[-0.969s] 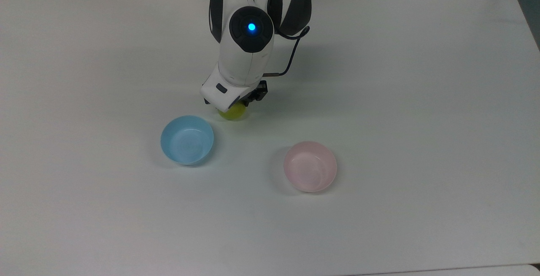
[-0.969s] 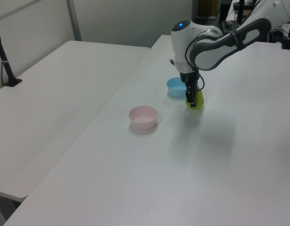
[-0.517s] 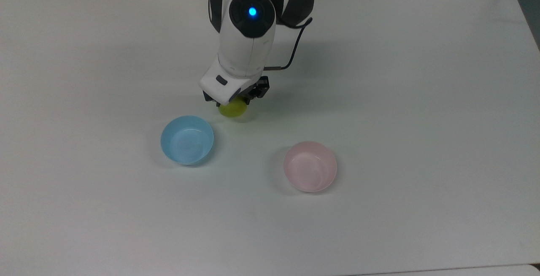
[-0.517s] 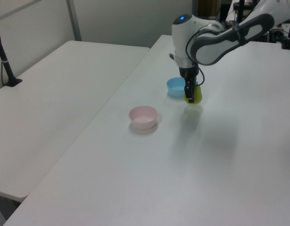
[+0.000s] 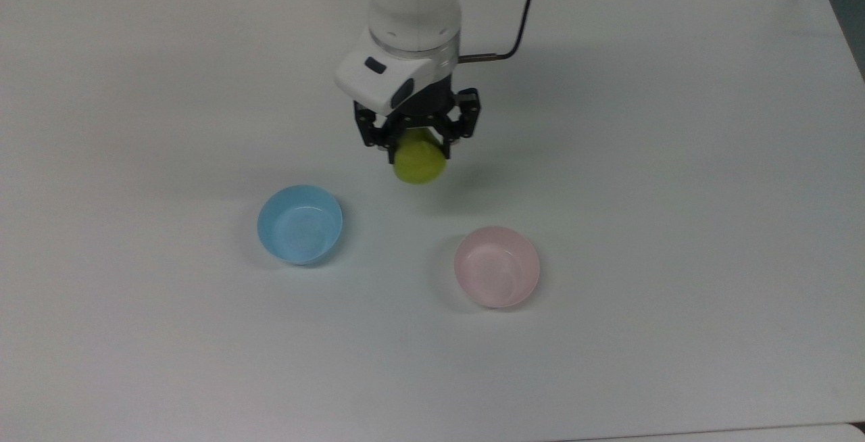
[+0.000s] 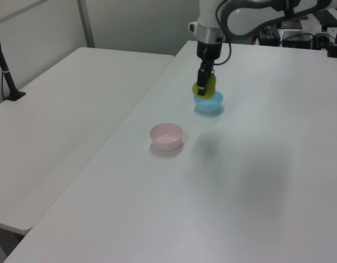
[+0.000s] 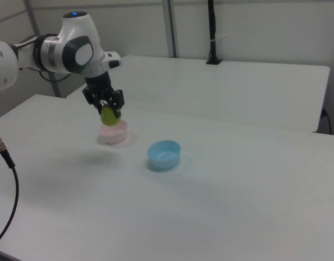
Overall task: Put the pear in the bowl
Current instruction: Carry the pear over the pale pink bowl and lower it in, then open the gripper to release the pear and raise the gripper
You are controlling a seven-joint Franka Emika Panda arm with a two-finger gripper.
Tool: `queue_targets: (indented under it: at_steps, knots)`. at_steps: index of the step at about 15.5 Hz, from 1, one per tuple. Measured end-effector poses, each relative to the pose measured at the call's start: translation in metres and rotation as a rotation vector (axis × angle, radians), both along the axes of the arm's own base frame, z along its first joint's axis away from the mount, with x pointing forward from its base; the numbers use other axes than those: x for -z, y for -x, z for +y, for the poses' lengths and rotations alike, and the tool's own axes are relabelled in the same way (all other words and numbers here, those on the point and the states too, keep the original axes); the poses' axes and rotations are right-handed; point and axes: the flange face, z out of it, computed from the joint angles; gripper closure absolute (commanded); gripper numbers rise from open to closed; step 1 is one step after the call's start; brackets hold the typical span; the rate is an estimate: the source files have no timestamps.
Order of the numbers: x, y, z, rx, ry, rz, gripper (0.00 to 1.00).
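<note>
Pear [image 5: 419, 162] lifted, clamped in gripper [image 5: 417, 146].
Drop still pending: pink bowl [image 5: 497, 267] sits approx. 5 o'clock, top view.

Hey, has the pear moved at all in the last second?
Yes. The pear, held in the tool, has gone from beside the blue bowl toward the top view's right, and it hangs above the table, not yet over the pink bowl.

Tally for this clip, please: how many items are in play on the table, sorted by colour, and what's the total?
Yellow-green: 1, the pear, held in the gripper above the table
Light blue: 1, the blue bowl
Pale pink: 1, the pink bowl
Total: 3
</note>
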Motion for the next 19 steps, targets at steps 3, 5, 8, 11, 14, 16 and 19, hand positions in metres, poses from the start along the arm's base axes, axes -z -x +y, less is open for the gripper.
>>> queue_targets:
  at_steps: [3,5,8,11,14,16,19]
  knots:
    - [0.006,-0.023,0.035,0.043,-0.018,-0.051,0.77]
    - [0.023,-0.036,0.064,0.073,-0.029,-0.109,0.77]
    - [0.061,-0.048,0.096,0.092,-0.038,-0.160,0.76]
    - [0.100,-0.058,0.106,0.121,-0.036,-0.194,0.72]
    - [0.133,-0.061,0.115,0.128,-0.029,-0.192,0.01]
    - [0.138,-0.061,0.118,0.132,-0.028,-0.189,0.00]
    - [0.127,-0.064,0.114,0.138,-0.029,-0.206,0.00]
